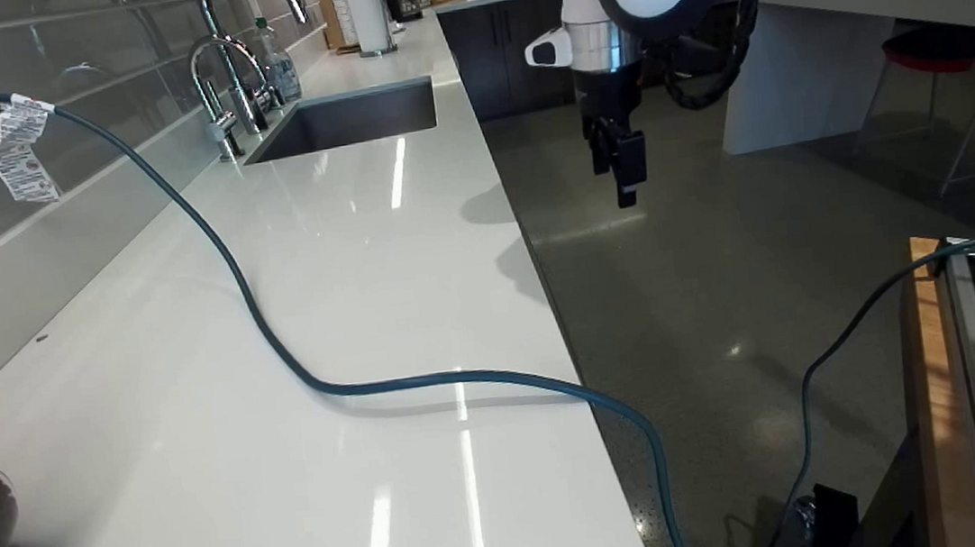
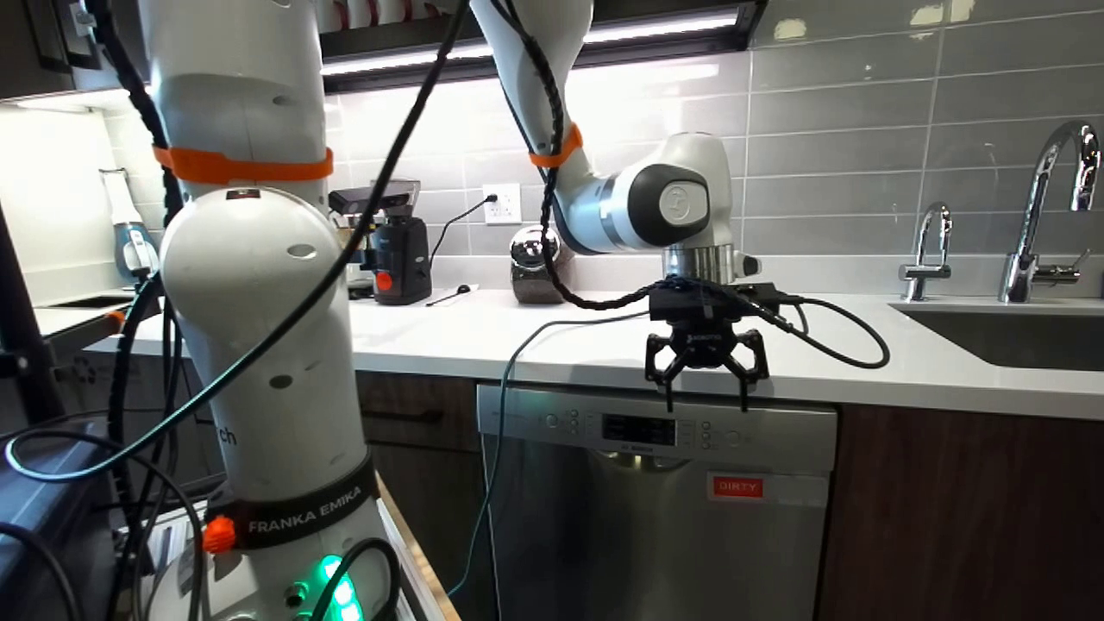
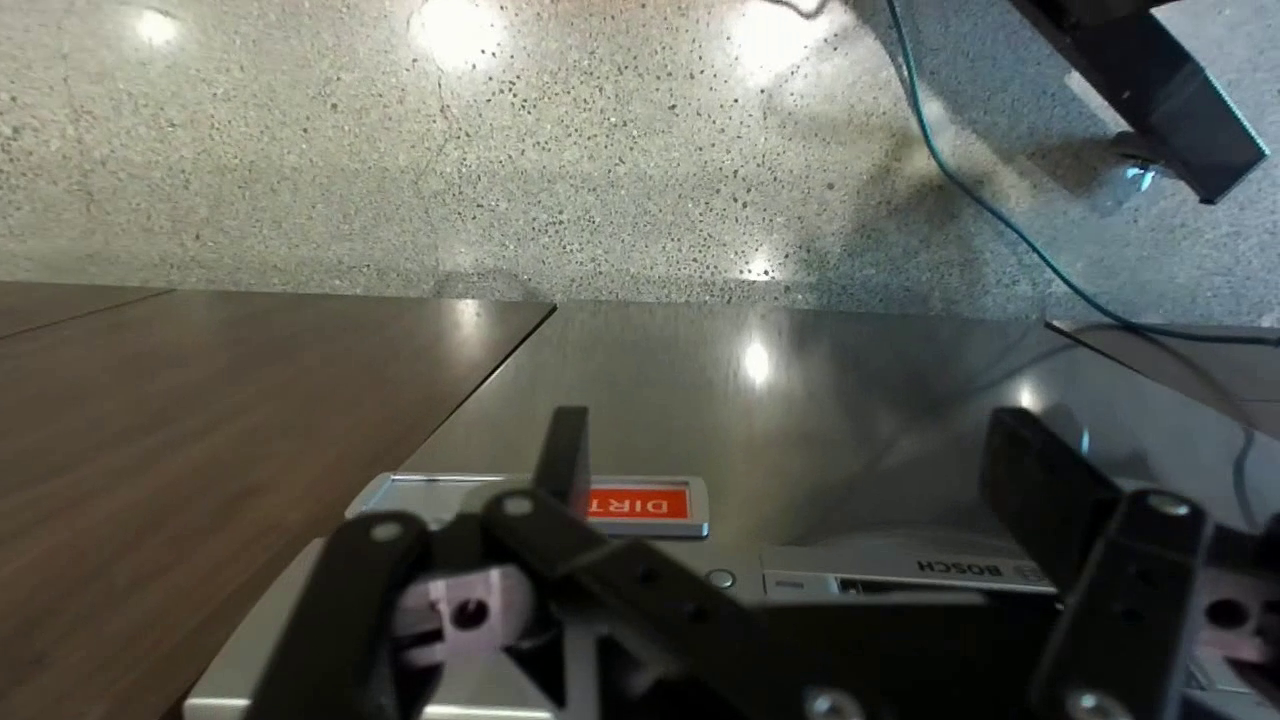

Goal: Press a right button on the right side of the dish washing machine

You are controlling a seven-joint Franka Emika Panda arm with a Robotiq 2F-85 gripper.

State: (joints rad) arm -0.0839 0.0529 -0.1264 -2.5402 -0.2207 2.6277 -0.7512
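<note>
The steel dishwasher [image 2: 604,535] stands under the counter, with a control strip along its top and a red DIRTY sign [image 2: 737,487] at right. Small buttons [image 2: 705,434] sit right of the dark display [image 2: 638,429]. In the wrist view the dishwasher [image 3: 700,370] appears with lettering upside down, and a round button [image 3: 720,578] shows between the fingers. My gripper [image 2: 707,405] points down, open and empty, its fingertips overlapping the strip's top in this view. In an exterior view the gripper [image 1: 615,180] hangs over the floor, apart from the counter edge; the dishwasher front is hidden there.
The white counter [image 1: 419,308] overhangs above the dishwasher. A teal cable [image 1: 462,376] crosses it and drops over the edge; it also hangs before the dishwasher's left part [image 2: 488,492]. A sink [image 1: 354,120] and faucets [image 1: 235,73] lie beyond. A dark wood cabinet [image 2: 957,509] adjoins the dishwasher.
</note>
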